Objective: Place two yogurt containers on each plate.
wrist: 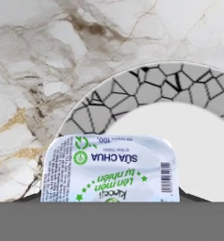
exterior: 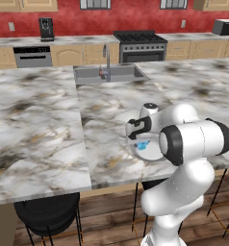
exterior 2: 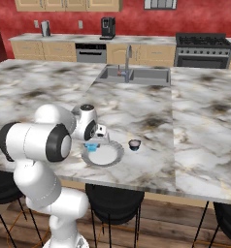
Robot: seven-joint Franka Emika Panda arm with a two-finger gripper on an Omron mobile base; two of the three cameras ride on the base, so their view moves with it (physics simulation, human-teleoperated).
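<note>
My gripper (exterior 2: 93,143) is shut on a yogurt container (exterior 2: 92,147), a blue cup with a pale printed lid (wrist: 109,167). The cup hangs at the left edge of a white plate (exterior 2: 109,156) with a grey cracked-pattern rim (wrist: 147,84), near the island's front edge. Whether it touches the plate I cannot tell. In the left base view the same cup (exterior: 143,145) and plate (exterior: 150,154) peek out from behind my arm. A second yogurt container (exterior 2: 134,144), dark with a pale top, stands on the marble just right of the plate.
A sink (exterior 2: 137,76) with a faucet (exterior 2: 128,62) lies further back on the marble island (exterior: 39,129). Black stools (exterior: 46,214) stand below the front edge. The stove (exterior: 141,45) and cabinets line the far red wall.
</note>
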